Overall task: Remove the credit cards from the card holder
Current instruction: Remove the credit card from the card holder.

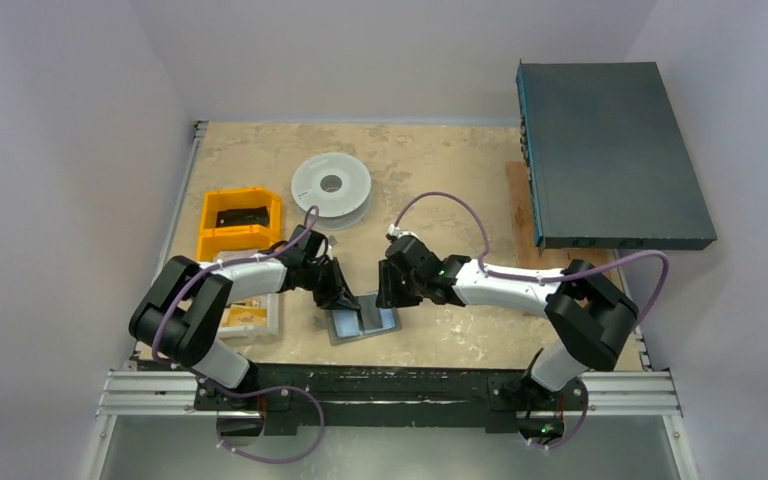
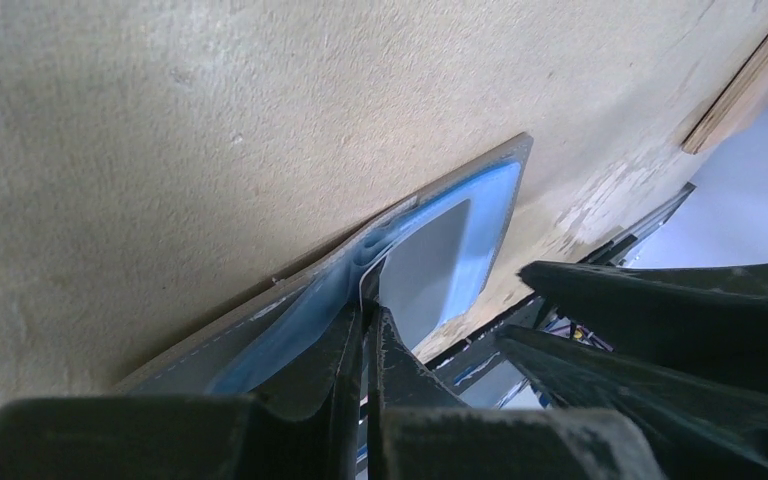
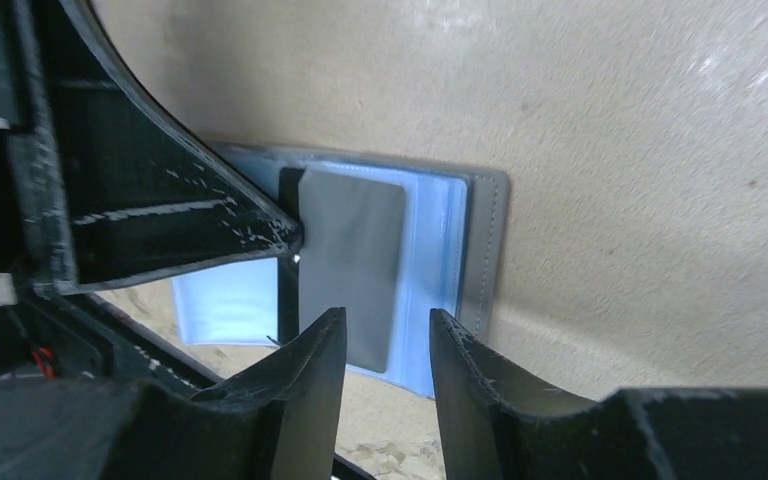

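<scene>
The card holder [image 1: 363, 322] lies opened flat on the table near the front edge, its pale blue clear sleeves facing up inside a grey cover [image 3: 482, 250]. A grey credit card [image 3: 350, 260] sits in the right sleeve. My left gripper [image 1: 348, 300] comes in from the left and is shut [image 2: 370, 305] on a thin leaf at the holder's middle fold. Its fingertip [image 3: 282, 230] shows at the dark fold in the right wrist view. My right gripper [image 1: 388, 298] hangs just over the card, open [image 3: 385, 325], with nothing between its fingers.
A pale round spool [image 1: 331, 187] stands behind the arms. Yellow bins [image 1: 238, 222] with a black item sit at the left, with a white tray [image 1: 257, 316] in front of them. A dark box [image 1: 610, 155] rests on a wooden board [image 1: 520, 205] at the right.
</scene>
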Robot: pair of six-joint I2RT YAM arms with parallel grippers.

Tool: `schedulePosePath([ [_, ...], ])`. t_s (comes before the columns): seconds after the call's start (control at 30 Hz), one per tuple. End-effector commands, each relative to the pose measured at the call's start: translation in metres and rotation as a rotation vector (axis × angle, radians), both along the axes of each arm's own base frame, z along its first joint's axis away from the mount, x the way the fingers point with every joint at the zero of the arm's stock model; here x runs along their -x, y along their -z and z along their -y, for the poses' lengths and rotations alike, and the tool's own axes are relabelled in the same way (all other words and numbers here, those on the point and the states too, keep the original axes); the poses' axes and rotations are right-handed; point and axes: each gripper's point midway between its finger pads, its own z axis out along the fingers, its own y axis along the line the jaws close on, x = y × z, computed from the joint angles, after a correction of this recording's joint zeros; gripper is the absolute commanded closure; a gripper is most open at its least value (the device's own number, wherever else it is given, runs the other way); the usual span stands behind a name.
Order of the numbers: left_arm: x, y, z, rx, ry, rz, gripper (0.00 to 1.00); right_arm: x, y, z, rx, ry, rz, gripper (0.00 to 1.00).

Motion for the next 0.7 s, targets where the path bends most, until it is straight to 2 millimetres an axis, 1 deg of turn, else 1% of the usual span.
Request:
schedulePosePath([
  [0.0,-0.008,0.007,-0.001,-0.033,-0.023,0.019,1.0,0.003,0.009,-0.003,0.078,-0.018,0.018,0.65],
  [0.2,-0.01,0.01,-0.002,-0.049,-0.022,0.019,1.0,0.012,0.023,0.006,0.165,-0.019,0.02,0.73],
  [0.37,-0.012,0.009,-0.002,-0.05,-0.02,0.024,1.0,0.015,0.034,0.012,0.27,-0.028,0.031,0.78],
  [0.53,-0.013,0.005,-0.002,-0.052,-0.012,0.037,1.0,0.016,0.046,0.018,0.391,-0.038,0.041,0.8],
  [0.67,-0.014,0.002,-0.002,-0.055,-0.005,0.043,1.0,0.018,0.057,0.023,0.448,-0.039,0.032,0.82],
])
